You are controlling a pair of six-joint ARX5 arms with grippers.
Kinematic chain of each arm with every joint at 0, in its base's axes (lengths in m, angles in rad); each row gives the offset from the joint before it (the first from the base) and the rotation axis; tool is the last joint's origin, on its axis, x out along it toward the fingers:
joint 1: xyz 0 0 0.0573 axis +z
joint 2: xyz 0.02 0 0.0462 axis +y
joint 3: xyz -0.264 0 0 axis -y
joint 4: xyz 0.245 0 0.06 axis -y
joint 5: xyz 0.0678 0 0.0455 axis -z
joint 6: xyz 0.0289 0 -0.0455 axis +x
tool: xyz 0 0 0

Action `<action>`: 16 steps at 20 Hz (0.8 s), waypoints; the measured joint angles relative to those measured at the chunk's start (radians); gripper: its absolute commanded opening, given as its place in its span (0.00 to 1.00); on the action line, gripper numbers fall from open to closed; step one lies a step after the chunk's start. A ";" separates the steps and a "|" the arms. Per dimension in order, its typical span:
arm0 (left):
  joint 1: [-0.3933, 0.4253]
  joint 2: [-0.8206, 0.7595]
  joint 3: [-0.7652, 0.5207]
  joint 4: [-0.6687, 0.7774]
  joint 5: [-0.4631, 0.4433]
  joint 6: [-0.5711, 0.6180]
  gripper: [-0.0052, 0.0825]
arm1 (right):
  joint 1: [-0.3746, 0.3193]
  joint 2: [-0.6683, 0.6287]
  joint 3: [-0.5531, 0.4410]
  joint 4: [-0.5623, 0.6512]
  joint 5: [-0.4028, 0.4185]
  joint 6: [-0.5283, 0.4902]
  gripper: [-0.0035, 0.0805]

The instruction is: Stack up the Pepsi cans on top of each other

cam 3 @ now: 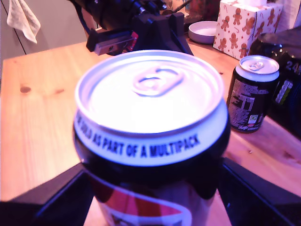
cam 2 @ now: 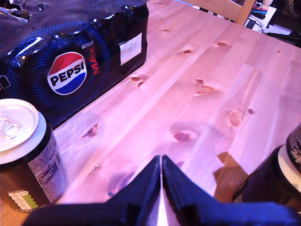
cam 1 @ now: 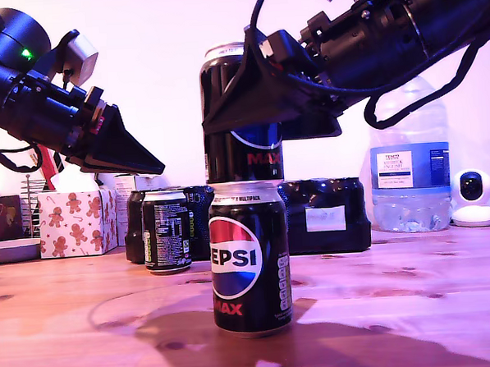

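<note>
Two Pepsi cans stacked, a third apart.

My second gripper (cam 1: 253, 109) clenched the upper can (cam 1: 243, 155), hiding its middle, atop the lower can (cam 1: 250, 257). My first gripper (cam 1: 145, 164) hung closed, empty. The third can (cam 1: 166, 231) stood before the multipack (cam 1: 325, 216).

The Pepsi cans (cam 1: 250, 257) are showing black with silver rims, a red-white-blue roundel and red MAX lettering. The multipack (cam 2: 70, 61) is glinting black with blue dots. The box (cam 1: 76, 223) is wearing brown gingerbread figures on white. The desk (cam 1: 415, 298) is glowing pale knotted pine.
</note>
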 measured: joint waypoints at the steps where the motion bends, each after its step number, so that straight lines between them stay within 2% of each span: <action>1: 0.000 0.000 0.000 0.000 0.000 0.000 0.03 | 0.000 0.000 0.000 0.000 0.000 0.002 0.85; 16: 0.000 0.000 0.000 0.008 0.000 0.000 0.03 | 0.000 -0.180 0.042 -0.006 0.000 0.015 0.85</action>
